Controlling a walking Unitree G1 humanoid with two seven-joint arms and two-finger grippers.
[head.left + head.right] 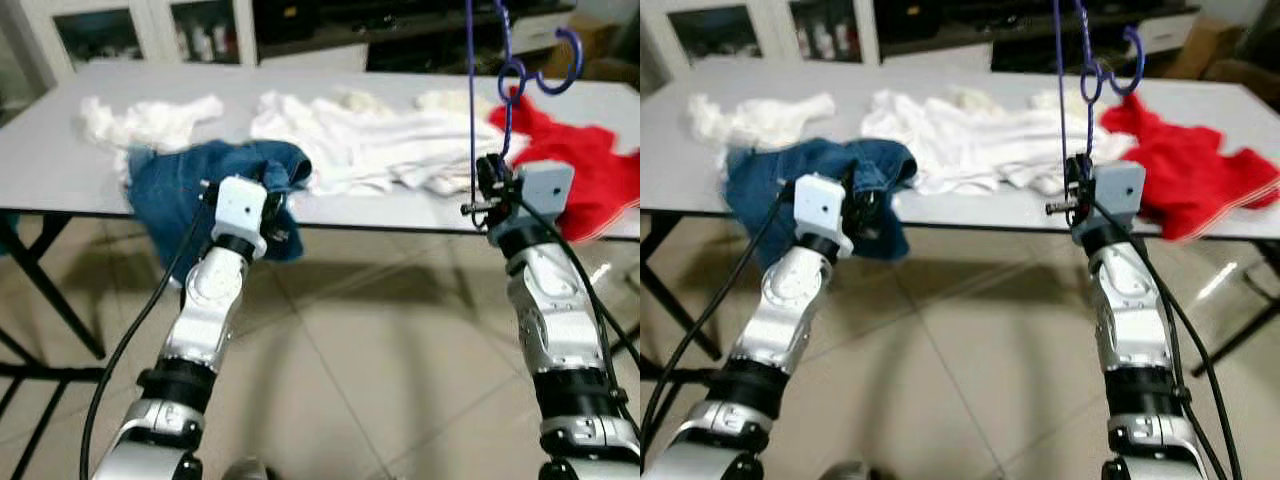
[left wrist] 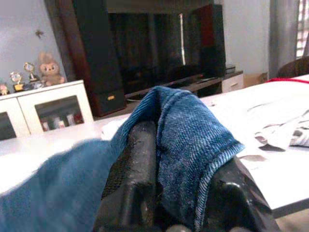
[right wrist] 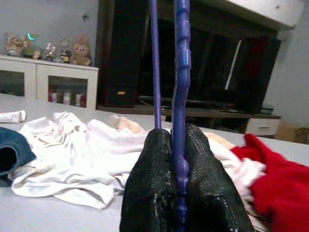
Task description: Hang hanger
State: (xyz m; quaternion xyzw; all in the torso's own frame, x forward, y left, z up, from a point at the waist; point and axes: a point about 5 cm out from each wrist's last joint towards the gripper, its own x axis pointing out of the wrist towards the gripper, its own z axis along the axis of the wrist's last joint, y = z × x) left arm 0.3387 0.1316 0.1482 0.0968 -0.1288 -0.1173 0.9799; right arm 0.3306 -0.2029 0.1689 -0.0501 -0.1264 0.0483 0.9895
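Both silver arms raised forward from below, forearms angled up toward the bench edge. Left pincer (image 1: 272, 205) at about 9 o'clock from centre, black fingers (image 2: 133, 179) clamped on denim (image 2: 188, 145), wrist tipped slightly toward 1 o'clock. Right pincer (image 1: 488, 190) at about 3 o'clock, fingers (image 3: 154, 188) pressed tight together around the hanger (image 3: 179, 121), forearm near upright.

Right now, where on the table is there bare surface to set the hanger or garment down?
The table is bare at its left front, left of the blue denim garment and below the small white cloth. A strip also runs along the far edge. The middle is crowded by the white clothes, the right by the red garment.
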